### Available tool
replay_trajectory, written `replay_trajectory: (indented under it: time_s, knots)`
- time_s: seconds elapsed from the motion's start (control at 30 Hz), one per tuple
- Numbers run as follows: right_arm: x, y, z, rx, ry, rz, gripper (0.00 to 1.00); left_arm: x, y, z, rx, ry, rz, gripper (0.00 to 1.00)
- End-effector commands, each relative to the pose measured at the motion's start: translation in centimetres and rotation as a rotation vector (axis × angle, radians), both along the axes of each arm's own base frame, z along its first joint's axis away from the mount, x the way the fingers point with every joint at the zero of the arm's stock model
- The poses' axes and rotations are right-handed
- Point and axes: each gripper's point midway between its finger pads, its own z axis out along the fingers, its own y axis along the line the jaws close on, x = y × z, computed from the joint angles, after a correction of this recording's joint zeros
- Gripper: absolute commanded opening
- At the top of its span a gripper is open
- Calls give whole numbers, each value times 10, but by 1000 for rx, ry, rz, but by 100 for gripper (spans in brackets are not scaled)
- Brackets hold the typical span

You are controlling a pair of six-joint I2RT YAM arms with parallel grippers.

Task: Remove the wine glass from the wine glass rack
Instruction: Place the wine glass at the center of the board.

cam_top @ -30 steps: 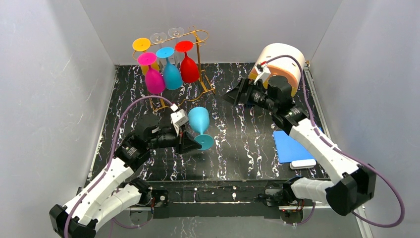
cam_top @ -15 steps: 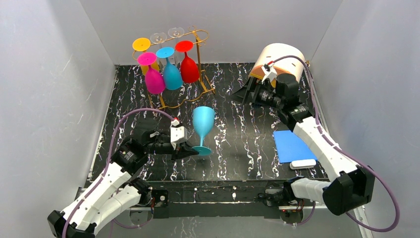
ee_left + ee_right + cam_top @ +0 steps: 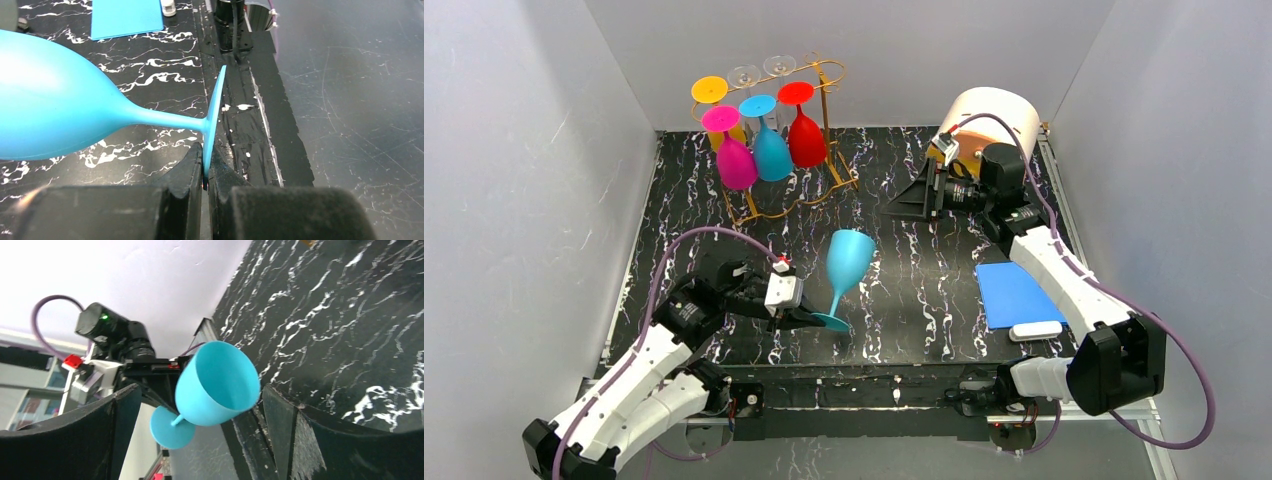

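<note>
A light blue wine glass (image 3: 848, 262) stands tilted to the right, well above the near middle of the black marbled table (image 3: 924, 260). My left gripper (image 3: 812, 319) is shut on the rim of its foot (image 3: 214, 117). In the left wrist view the foot's edge sits between the two black fingertips of the left gripper (image 3: 205, 172). The bowl (image 3: 50, 110) lies to the left. The gold wire wine glass rack (image 3: 832, 120) stands at the back left, apart from both arms. My right gripper (image 3: 906, 196) hovers open at the back right, facing the glass (image 3: 220, 385) from a distance.
Pink (image 3: 735, 162), teal (image 3: 772, 152) and red (image 3: 806, 138) glasses hang upside down in the rack, with a yellow one (image 3: 709, 90) and clear ones (image 3: 746, 75) behind. A white-and-orange cylinder (image 3: 994, 115) sits back right. A blue pad (image 3: 1012, 295) and a white bar (image 3: 1036, 330) lie right.
My left gripper has drawn the light blue glass toward the near edge, and the glass now leans to the right. The right wrist has turned and pulled back slightly, still open.
</note>
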Motion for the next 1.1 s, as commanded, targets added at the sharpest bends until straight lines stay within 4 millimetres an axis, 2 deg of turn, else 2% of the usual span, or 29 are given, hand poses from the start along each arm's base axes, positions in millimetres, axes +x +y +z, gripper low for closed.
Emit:
replay_trajectory:
  time_s: [0.0,0.13,0.3,0.43,0.57,0.87,1.07]
  knots:
    - [-15,6,22,105,43,114,97,-15,-3,12,-44,-21,-121,0]
    - [-29,17,16,102,73,224,90,-13,-4,15,-49,-39,-136,0]
    - [-33,25,3,36,117,242,73,-13,-4,19,-46,-66,-140,0]
    - [-46,26,6,54,123,329,62,-16,-2,23,-43,-55,-139,0]
    - [-63,26,16,99,82,426,60,-17,-1,21,-41,-55,-139,0]
    - [-80,32,21,111,74,521,51,-16,-4,19,-39,-42,-168,0]
    - [-83,32,23,115,67,541,45,-15,-2,17,-28,-46,-155,0]
